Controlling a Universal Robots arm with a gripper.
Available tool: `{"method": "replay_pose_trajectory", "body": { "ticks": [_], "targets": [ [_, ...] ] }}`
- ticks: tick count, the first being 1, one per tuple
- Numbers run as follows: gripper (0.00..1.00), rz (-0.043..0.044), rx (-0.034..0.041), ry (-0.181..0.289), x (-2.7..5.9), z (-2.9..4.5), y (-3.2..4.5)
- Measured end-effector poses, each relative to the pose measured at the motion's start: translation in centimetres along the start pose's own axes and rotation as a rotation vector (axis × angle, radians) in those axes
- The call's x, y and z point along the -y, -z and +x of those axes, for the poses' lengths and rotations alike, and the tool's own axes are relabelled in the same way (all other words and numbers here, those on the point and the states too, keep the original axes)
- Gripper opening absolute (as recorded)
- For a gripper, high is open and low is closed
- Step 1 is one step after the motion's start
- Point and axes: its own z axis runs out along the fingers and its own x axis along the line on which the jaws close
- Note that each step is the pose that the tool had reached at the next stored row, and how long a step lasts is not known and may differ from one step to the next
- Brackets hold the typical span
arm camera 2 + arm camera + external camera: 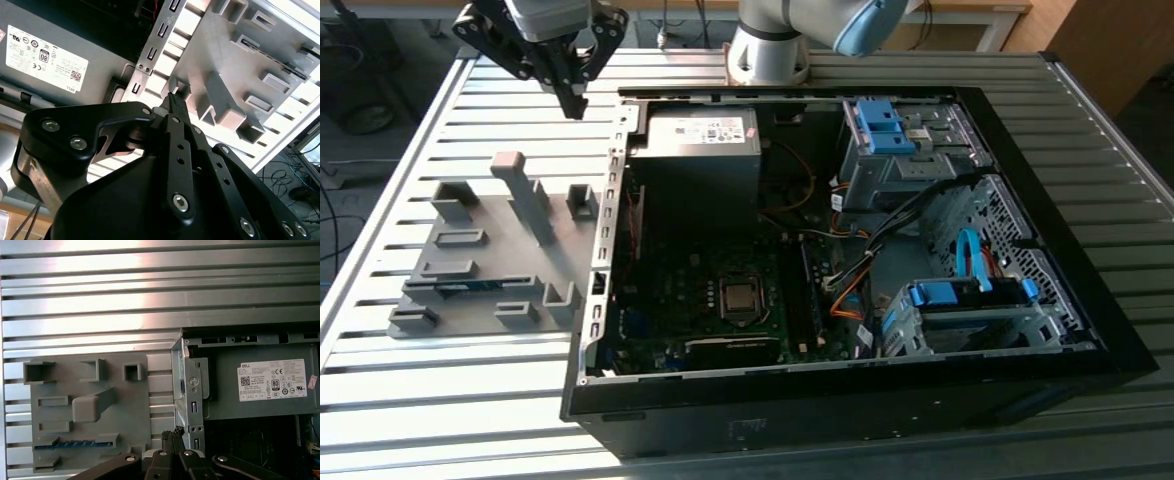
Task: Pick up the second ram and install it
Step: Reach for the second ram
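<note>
Blue stick in the grey holder fixture [491, 262] is your part: the second ram [467, 287]. It sits in a slot at the end of the fixture far from the arm, on the exterior view's left, outside the PC case [1067, 330]. In the first wrist view just a thin blue strip [65, 443] shows between grey tabs.

Gripper [574, 108] has its fingers pinched together with nothing between them. It hangs over the slatted table [454, 400] near the case corner by the power supply [700, 140], well apart from the ram.

My read on handling:
- Light, stiff and thin, but fragile. Expect it to tolerate no twist or side load.
- The chips and the contact edge are the wrong places to squeeze.
- Best hold is probably across the flat faces near mid-length, on the exposed long edge, so it lifts straight out of the slot.
- Smooth board faces could slip in a light pinch.

In the way:
- The tall post [523, 195] on the fixture stands between gripper and ram.
- Raised tabs flank the slot closely.
- The case's side wall runs just beside the fixture.
- Inside the case, loose cables [854, 270] lie near the motherboard [707, 320].
</note>
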Motion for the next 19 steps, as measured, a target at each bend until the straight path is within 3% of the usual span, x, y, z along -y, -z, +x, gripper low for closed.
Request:
{"method": "replay_pose_trajectory", "body": {
  "ticks": [19],
  "targets": [
    [0.11, 0.0, -0.0002, 0.0, 0.05, 0.6, -0.05]
  ]
}}
